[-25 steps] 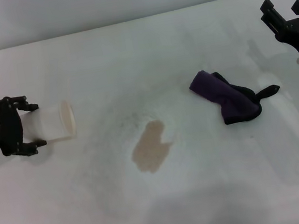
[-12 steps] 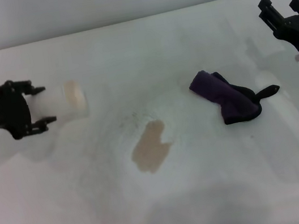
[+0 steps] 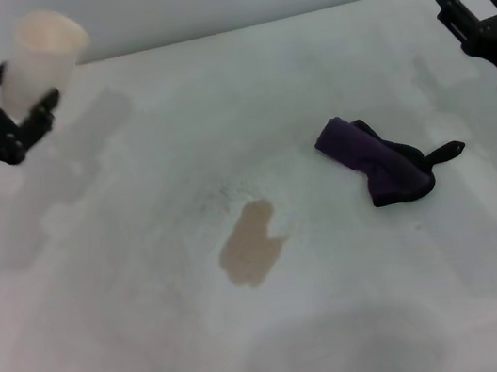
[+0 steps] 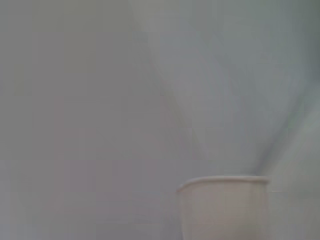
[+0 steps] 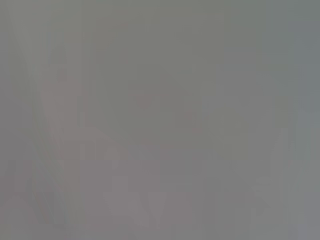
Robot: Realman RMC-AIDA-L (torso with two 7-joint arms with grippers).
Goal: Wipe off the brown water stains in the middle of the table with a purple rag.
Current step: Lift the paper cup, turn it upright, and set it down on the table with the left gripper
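Note:
The brown water stains (image 3: 252,243) lie as one tan blotch in the middle of the white table (image 3: 136,310). The purple rag (image 3: 379,164) lies rolled to the right of the stain, its black loop tail pointing right. My left gripper (image 3: 13,92) is at the far left, lifted up, shut on a pale cup (image 3: 38,59) held nearly upright; the cup's rim also shows in the left wrist view (image 4: 225,207). My right gripper (image 3: 478,6) hangs at the right edge, beyond the rag and apart from it, fingers open and empty.
The table's far edge (image 3: 250,25) meets a grey wall at the back. The right wrist view shows only a grey blur.
My left gripper has lifted the cup from lying sideways low over the table to nearly upright, up and back at the far left. The right gripper shifted slightly right. Rag and stain are unmoved.

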